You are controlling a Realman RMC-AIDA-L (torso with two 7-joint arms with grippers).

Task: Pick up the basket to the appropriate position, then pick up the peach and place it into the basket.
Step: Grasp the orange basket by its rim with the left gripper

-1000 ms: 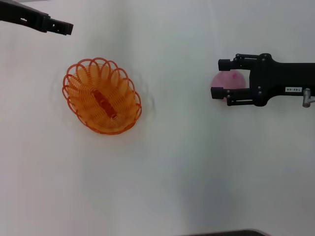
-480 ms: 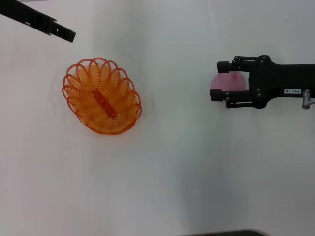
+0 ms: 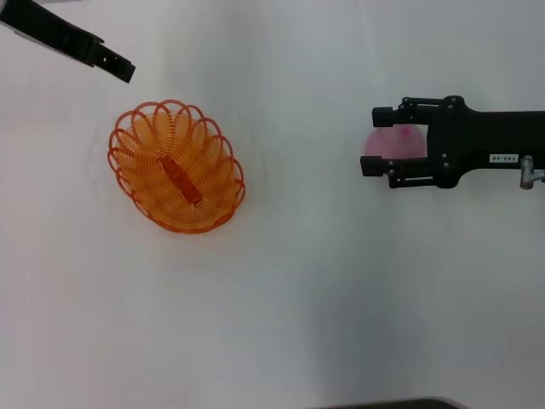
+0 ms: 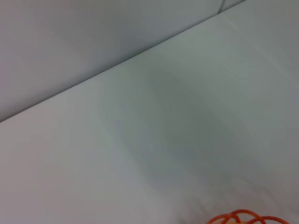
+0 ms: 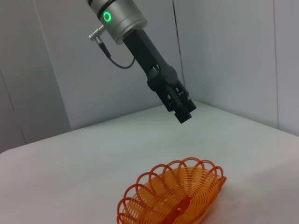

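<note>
A: Quick pass. Where's the basket (image 3: 176, 166)?

B: On the white table (image 3: 289, 298), left half of my head view, upright, nothing inside but its own orange strip along the bottom. The right wrist camera shows it too, scalloped rim up.

A: Left gripper (image 3: 124, 70)?

B: Up in the far-left corner, raised above the table, off the basket's rim and not touching it. From the right wrist view its fingers look pressed together, gripping nothing. My left wrist camera only catches bare table, the wall, and a sliver of orange rim at the frame edge.

A: Peach (image 3: 393, 140)?

B: Right side, well apart from the basket, sitting on the table. Pale pink with a darker spot on top.

A: Right gripper (image 3: 377, 139)?

B: Reaching in from the right edge, fingers spread, both well above the peach. The fruit sits below them, partly hidden under the gripper body. The pads don't touch it; I see no grip on it.
</note>
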